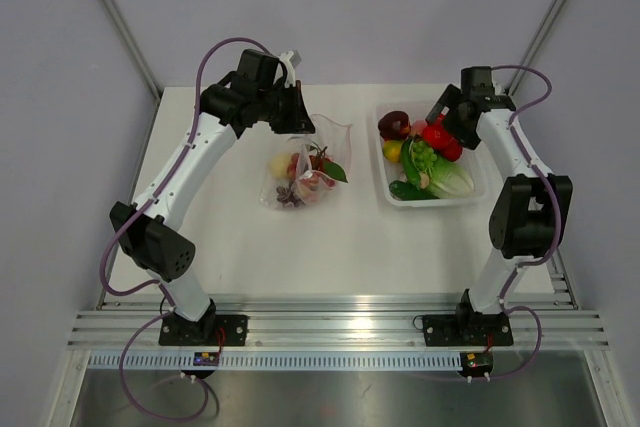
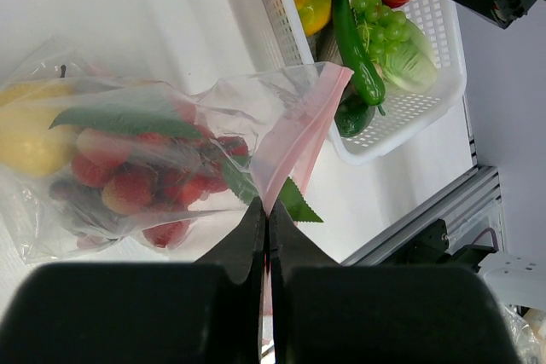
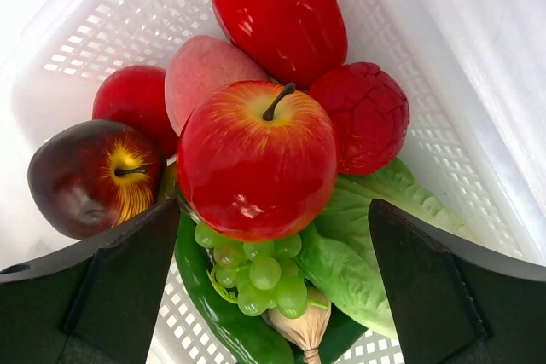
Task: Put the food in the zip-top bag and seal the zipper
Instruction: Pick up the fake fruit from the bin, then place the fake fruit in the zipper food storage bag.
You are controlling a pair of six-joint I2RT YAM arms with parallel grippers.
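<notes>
A pinkish-red zipper (image 2: 299,138) is seen on the clear bag (image 2: 230,100); a red, yellow-streaked apple (image 3: 256,155) is shown in the white mesh basket (image 3: 94,31).

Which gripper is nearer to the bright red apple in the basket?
Right. The right gripper is open directly over the apple; the left gripper is away at the zip-top bag, shut on its zipper.

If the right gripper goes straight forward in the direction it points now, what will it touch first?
Most likely the red apple, centred ahead of the right gripper, whose jaws stand open on either side; depth is hard to judge.
</notes>
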